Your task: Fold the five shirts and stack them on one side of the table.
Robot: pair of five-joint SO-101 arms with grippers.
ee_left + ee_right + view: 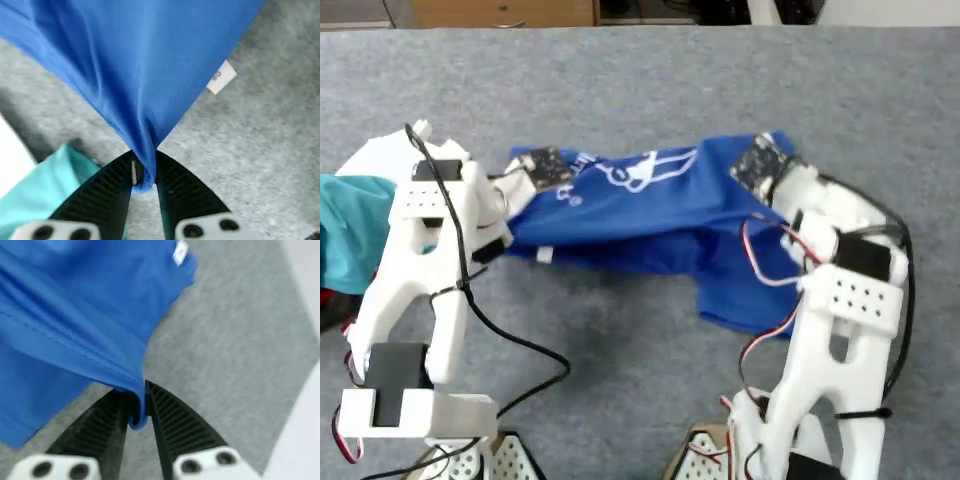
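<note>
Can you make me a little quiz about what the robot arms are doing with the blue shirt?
1. True or false: the left claw and the right claw are both shut on the blue shirt.
2. What colour is the cloth beside the left arm? A yellow, B teal, C black.
3. Fill in the gap: the small tag on the blue shirt is ____.

Key: 1 true. 2 B. 3 white.
</note>
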